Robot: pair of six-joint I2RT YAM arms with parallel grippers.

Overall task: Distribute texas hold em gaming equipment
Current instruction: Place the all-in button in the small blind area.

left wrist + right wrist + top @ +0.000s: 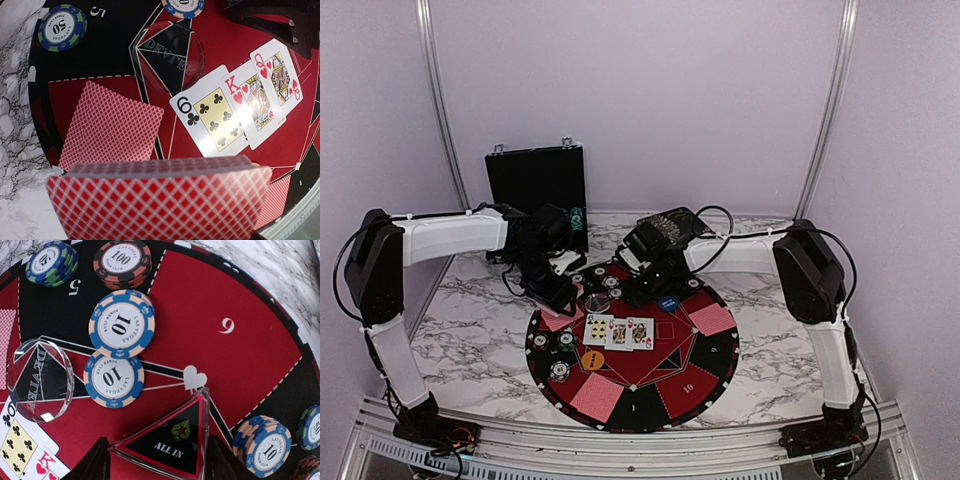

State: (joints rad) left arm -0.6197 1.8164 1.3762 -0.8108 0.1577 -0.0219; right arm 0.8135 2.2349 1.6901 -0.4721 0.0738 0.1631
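L jaws clamped on the red-backed deck [160,200], over the mat [240,355] edge w/ the desk [20,150]. R jaws pinch a clear "ALL IN" triangle [167,445]. Chips say "Las Vegas Poker Club": 10 chip [121,325], 100 stack [122,262], 50 stack [51,261]. 6 of clubs [212,120], K of hearts [255,100], Q of hearts [280,75] lie face up.

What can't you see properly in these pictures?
- Left wrist view: the deck, blurred up close, hides the left gripper's fingers.
- Left wrist view: the face-down card shows only its back, so its value is unknown.
- Right wrist view: the bottom edge cuts off the ALL IN triangle.
- Top view: the numbers on the chips are too small to read.
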